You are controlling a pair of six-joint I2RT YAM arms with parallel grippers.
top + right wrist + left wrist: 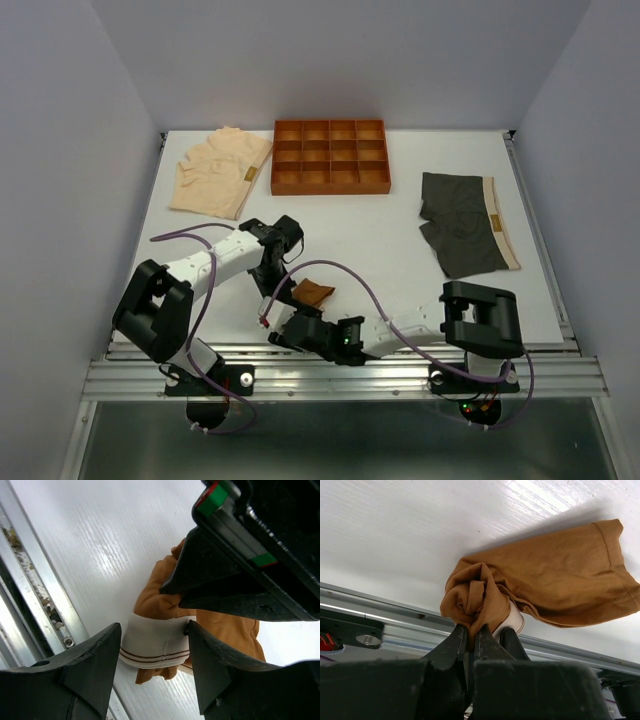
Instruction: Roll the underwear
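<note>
Briefs (545, 575): soft rust-brown crumpled wad, striped cream waistband (155, 647).

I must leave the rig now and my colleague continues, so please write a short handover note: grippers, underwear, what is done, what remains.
Left gripper: shut on a bunched fold of the brown underwear, near the front edge of the table.
Right gripper: open, jaws either side of the cream waistband, not clearly clamped.
Peach underwear: flat, far left.
Dark grey underwear: flat, on the right.
Done: brown underwear partly bunched, roll not finished.
To do: finish it, then roll the other two.
</note>
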